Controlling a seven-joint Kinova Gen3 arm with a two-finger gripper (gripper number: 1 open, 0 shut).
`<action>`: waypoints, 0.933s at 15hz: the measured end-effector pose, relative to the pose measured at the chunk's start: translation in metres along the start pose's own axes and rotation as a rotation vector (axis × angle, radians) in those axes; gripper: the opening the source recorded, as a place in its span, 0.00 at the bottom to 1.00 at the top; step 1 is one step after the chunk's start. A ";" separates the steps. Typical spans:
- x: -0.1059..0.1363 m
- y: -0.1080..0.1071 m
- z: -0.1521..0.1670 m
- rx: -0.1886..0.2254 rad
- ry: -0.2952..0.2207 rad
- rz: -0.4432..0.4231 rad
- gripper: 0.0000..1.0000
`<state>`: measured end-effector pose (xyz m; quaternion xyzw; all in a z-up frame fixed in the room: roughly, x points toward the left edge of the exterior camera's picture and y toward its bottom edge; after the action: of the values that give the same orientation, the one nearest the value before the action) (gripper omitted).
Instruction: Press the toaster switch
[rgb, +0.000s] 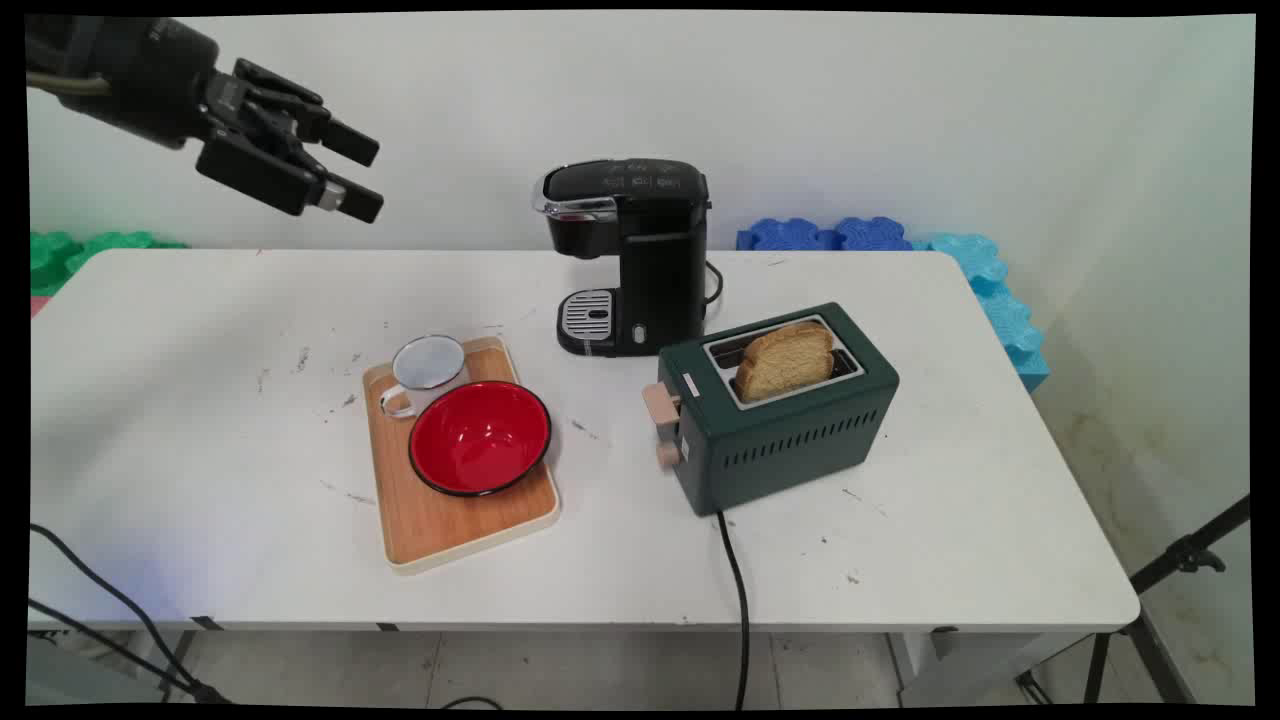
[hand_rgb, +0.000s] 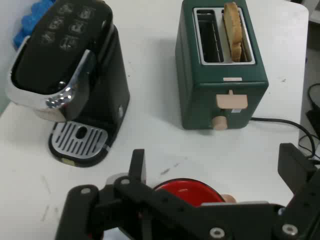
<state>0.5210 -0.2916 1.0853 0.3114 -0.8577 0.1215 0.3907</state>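
Observation:
My gripper (rgb: 358, 176) hangs high at the upper left, open and holding nothing, well above the table. Below and to its right a wooden tray (rgb: 455, 520) carries a red bowl (rgb: 479, 437) and a small metal mug (rgb: 427, 368). A black coffee maker (rgb: 630, 250) stands behind the tray. A dark green toaster (rgb: 790, 425) with one slice of toast (rgb: 785, 360) in its slot sits to the right. In the hand view the gripper (hand_rgb: 215, 165) looks toward the coffee maker (hand_rgb: 70, 75), the toaster (hand_rgb: 222, 70), its toast (hand_rgb: 234, 32) and the red bowl (hand_rgb: 187, 192).
The toaster's black cord (rgb: 738, 590) runs over the table's near edge. Blue foam pieces (rgb: 900, 240) lie behind the table at right, green ones (rgb: 80, 250) at left. A black tripod leg (rgb: 1170, 570) stands at the lower right.

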 end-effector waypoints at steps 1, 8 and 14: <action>0.003 0.005 0.004 -0.001 -0.006 -0.006 1.00; 0.042 0.053 0.057 -0.007 -0.006 -0.034 1.00; 0.051 0.080 0.119 0.020 -0.033 -0.009 1.00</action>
<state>0.3744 -0.3052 1.0470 0.3211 -0.8613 0.1233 0.3739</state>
